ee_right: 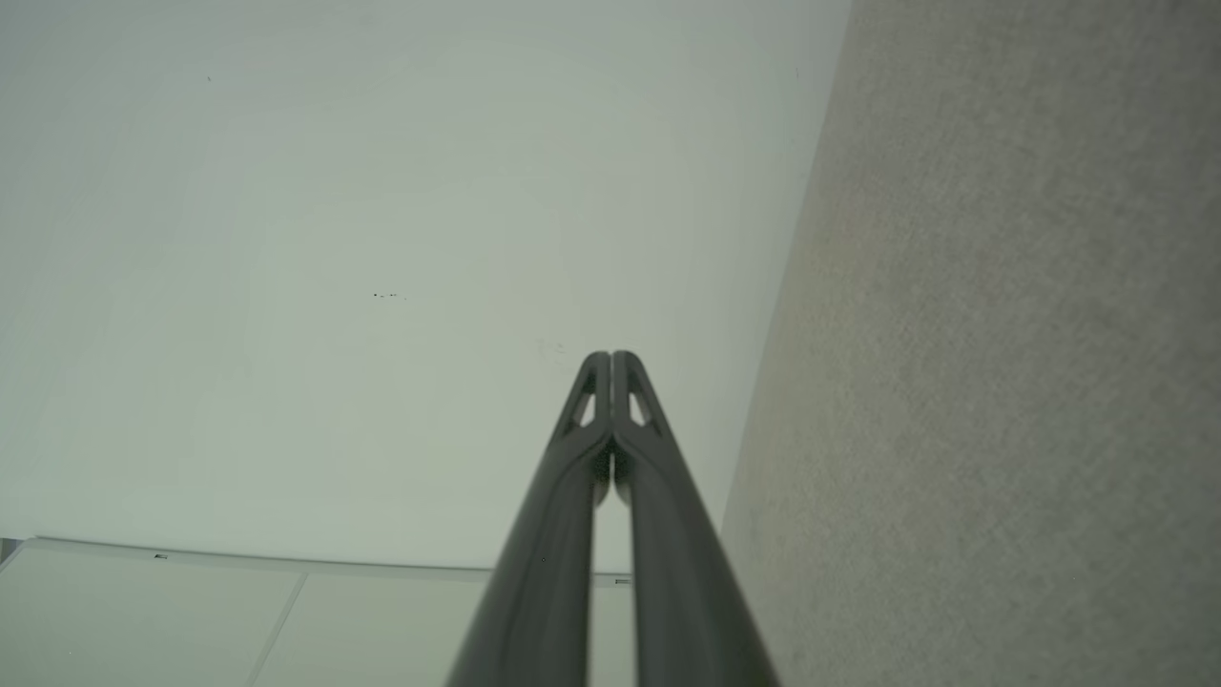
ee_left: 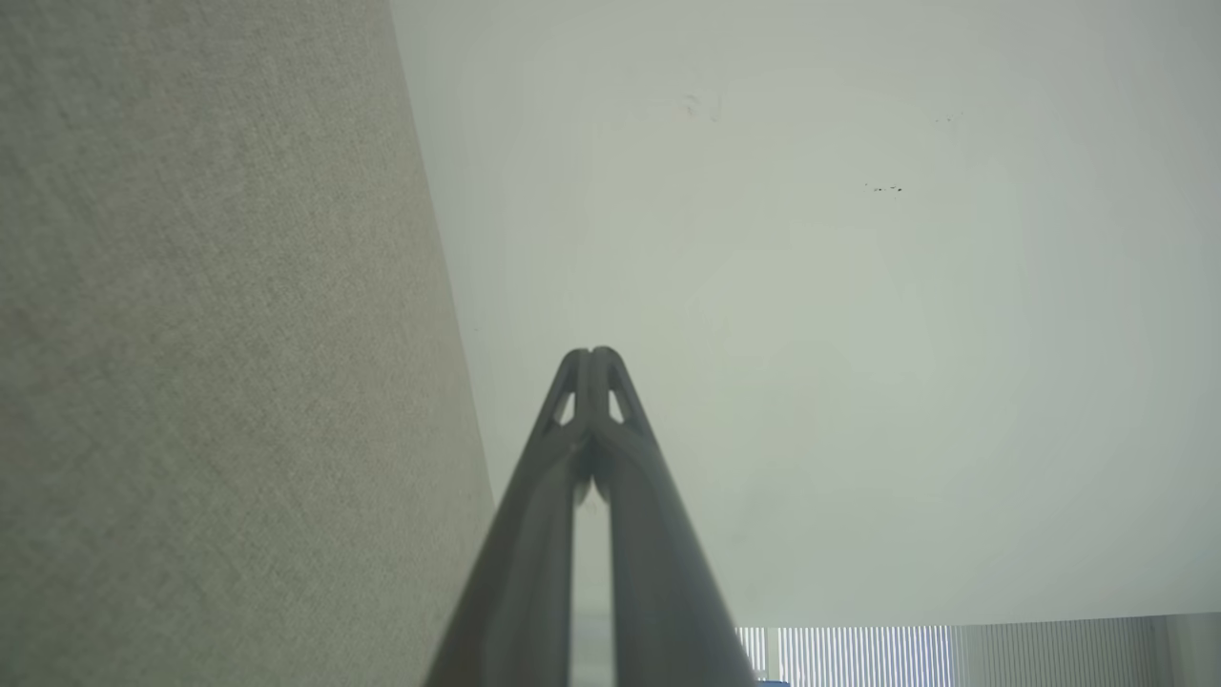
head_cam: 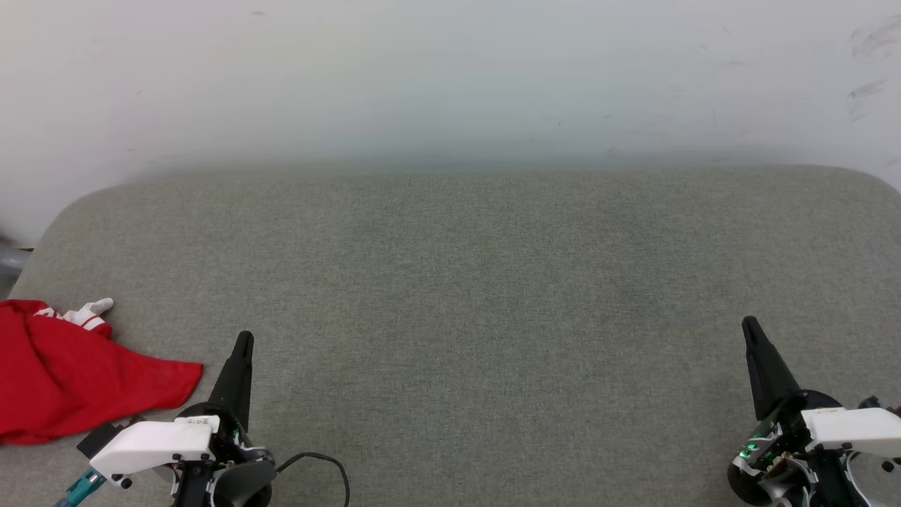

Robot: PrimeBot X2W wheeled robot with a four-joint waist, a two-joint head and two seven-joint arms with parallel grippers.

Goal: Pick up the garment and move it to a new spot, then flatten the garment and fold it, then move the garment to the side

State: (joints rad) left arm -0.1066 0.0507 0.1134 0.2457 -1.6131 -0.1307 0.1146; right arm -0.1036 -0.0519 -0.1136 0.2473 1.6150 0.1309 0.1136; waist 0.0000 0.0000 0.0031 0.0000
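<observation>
The red garment (head_cam: 77, 380) lies crumpled on the grey table (head_cam: 464, 282), just to the outer side of the left jaws. One pointed corner reaches almost to their base, and a white sleeve (head_cam: 88, 313) pokes up at the heap's far end. Part of the heap runs off the edge of the head view, so its full extent cannot be told. The left jaws are pressed together tip to tip and hold nothing. The right jaws are the same, and they sit well apart from the garment across the table.

The first step, the pick-up, looks not yet begun. To do it well, the left jaws should open wide, swing outward over the heap and come down on a raised fold. The thin near corner would likely only drag. The bare stretch ahead of and between the two jaws looks like the natural new spot.
</observation>
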